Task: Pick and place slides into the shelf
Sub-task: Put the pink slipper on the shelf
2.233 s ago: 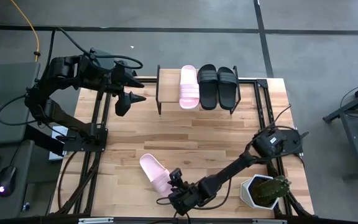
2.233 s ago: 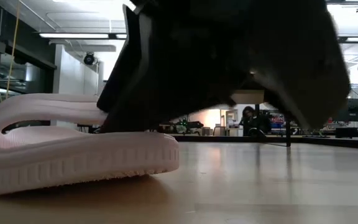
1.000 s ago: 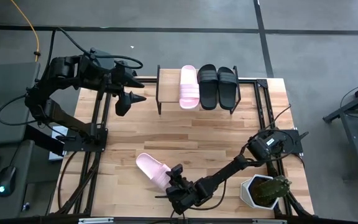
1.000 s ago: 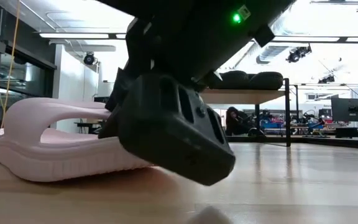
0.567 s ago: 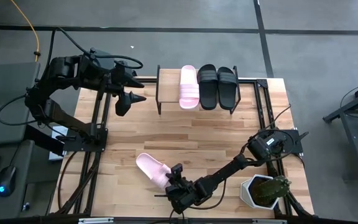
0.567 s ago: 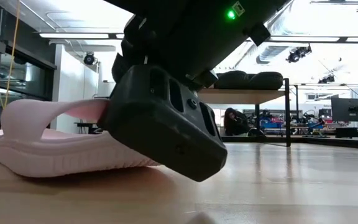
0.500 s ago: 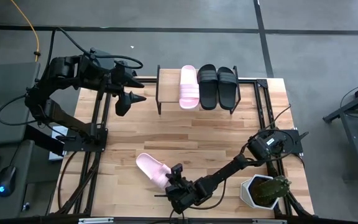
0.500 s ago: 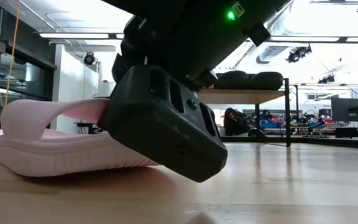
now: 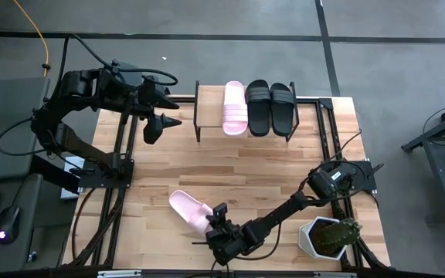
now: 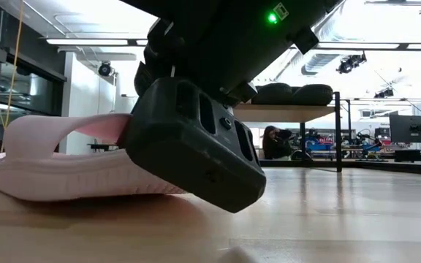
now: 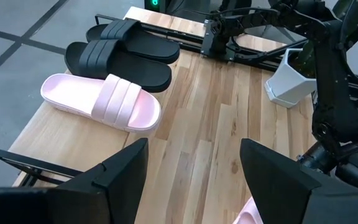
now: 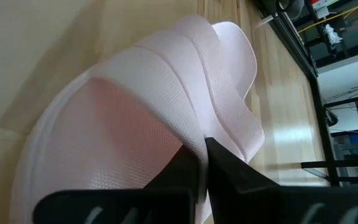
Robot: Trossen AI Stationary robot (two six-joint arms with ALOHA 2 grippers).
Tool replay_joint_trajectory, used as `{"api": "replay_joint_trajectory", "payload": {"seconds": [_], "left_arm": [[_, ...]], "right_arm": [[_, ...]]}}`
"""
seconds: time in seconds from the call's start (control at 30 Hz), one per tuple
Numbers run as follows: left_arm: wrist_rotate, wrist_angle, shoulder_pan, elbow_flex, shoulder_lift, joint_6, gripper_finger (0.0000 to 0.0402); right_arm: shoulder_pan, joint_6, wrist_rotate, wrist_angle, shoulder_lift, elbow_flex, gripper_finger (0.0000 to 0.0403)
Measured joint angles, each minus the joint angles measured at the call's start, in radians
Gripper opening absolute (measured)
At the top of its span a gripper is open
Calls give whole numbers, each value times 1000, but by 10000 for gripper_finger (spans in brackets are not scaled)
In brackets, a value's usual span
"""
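The right end effector (image 9: 213, 225) is clenched on the strap of the pink slide (image 9: 189, 211) lying on the desk (image 9: 230, 166) near its front edge. Pinched so thinly, the strap may slip free during lifting toward the shelf (image 9: 207, 108).

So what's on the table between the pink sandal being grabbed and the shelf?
Nothing: from above, only bare tabletop lies between the pink slide held by the right gripper and the shelf.

High view looks straight down on the table (image 9: 230, 174); low view sits level, tight behind the right gripper (image 10: 196, 157); both share the pink slide (image 9: 189, 213).
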State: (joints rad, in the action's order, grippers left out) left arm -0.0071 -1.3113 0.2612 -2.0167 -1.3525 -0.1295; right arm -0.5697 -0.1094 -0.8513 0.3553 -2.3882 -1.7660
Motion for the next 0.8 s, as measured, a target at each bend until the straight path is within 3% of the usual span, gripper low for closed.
{"api": "replay_joint_trajectory", "payload": {"seconds": [0.8], "left_arm": [[0, 0, 0, 0, 0, 0, 244]], "right_arm": [[-1, -27, -96, 84, 91, 0, 0]]}}
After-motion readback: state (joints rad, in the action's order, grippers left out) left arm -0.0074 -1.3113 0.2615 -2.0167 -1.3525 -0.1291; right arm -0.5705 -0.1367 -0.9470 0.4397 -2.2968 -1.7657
